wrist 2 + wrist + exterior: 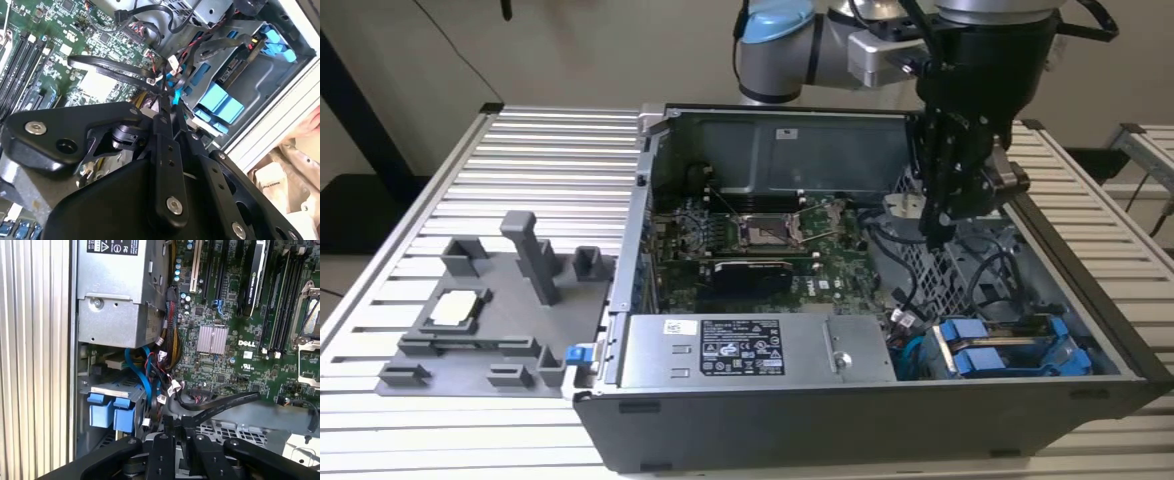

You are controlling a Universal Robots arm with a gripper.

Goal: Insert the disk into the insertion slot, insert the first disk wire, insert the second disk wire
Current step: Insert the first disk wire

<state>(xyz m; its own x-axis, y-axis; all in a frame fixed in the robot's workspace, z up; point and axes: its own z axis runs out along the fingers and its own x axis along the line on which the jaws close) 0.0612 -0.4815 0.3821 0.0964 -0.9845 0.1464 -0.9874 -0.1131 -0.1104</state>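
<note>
I see the disk [983, 362] already sitting in the insertion slot [260, 87], a bay of dull grey folded sheet metal down past the fingertips and off to one side of them. Its bright blue plastic frame faces out of the cage, with a second blue-fronted unit [959, 334] just beside it; in the first wrist view the two glossy tabs nearly touch. My gripper [937, 238] hangs inside the open computer case [854, 425], its matte black fingers [165, 450] drawn almost together, and I cannot tell whether anything is nipped between them. Right at the tips lies a tangle of thin red and black wires [161, 390] with small white plugs. A smooth blue cable [142, 375] curves through it and a flat black cable [225, 402] bends away, so this bundle stands between the fingers and the cage. Under the fingers is a perforated grey metal panel [225, 432]. Beyond them spreads the green motherboard [235, 360] with a small ribbed silver heatsink [212, 338], and beside the cage is the boxy bare-metal power supply [747, 350]. The case stands on a ribbed aluminium table [547, 160], where a grey moulded fixture [494, 300] lies well apart from the fingers.
</note>
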